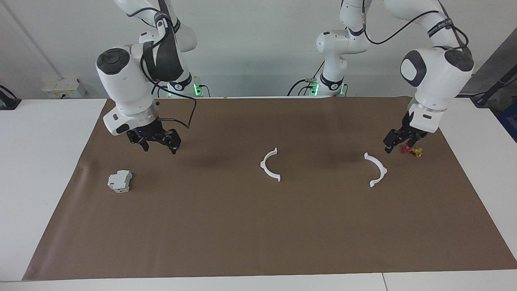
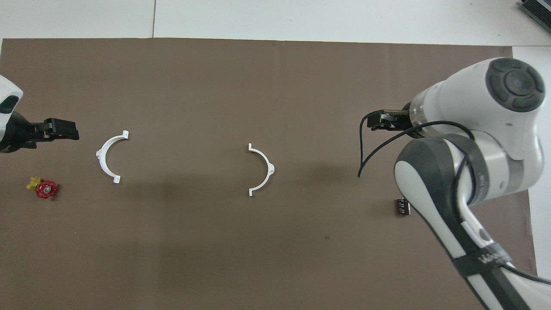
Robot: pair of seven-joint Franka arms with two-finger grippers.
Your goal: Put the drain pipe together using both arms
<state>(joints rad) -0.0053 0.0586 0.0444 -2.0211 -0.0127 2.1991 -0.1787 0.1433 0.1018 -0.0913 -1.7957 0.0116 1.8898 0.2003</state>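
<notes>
Both halves of the drain pipe lie flat on the bench, well apart and unjoined: one half-ring (image 1: 270, 165) mid-mat, the other half-ring (image 1: 375, 169) at its three o'clock in the facing view, toward the left arm's end. The left tool (image 1: 398, 141) hangs wide and empty beside the second half, at its one o'clock. The right tool (image 1: 155, 142) hovers wide and empty near the grey block (image 1: 119, 181). Judged step: reaching to grasp; next, the left tool must descend and close across the thin rim
</notes>
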